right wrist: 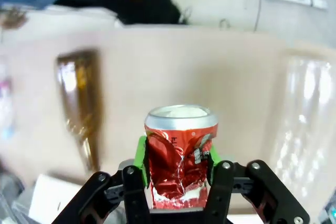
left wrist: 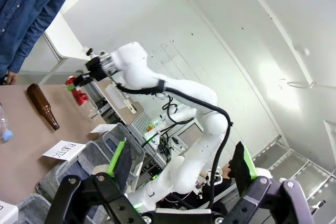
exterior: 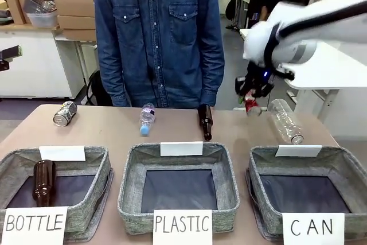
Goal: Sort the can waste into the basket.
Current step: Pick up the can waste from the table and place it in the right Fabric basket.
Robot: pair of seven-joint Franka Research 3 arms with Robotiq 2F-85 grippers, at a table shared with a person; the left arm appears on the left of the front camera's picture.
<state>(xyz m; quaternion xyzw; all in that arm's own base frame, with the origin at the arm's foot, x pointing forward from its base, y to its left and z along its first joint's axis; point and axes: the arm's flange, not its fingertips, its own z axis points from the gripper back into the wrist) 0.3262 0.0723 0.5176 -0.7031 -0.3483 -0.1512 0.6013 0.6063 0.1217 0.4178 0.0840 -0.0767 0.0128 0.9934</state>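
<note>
In the front view the right arm comes in from the upper right of the frame and bends down at the wrist, so that the right gripper (exterior: 250, 94) hangs in the air over the far right part of the table (exterior: 114, 136). Its jaws are clamped on the red can (right wrist: 180, 150), green pads pressed on both dented sides and the silver end pointing away from the wrist. We cannot read the can's print. The CAN basket (exterior: 344, 167) sits at the lower right, its dark bottom open to view. A large clear bottle (exterior: 285, 120) lies on the table just beyond its far rim, below and right of the held can. The grey can (exterior: 65, 113) lies on its side at the table's upper left, near the far edge and well apart from that basket. A bare strip of table runs between the baskets' far rims and the row of bottles. In the left wrist view the left gripper (left wrist: 181, 158) has its jaws spread wide with nothing between them. Front signs read "BOTTLE", "PLASTIC" and "CAN".
</note>
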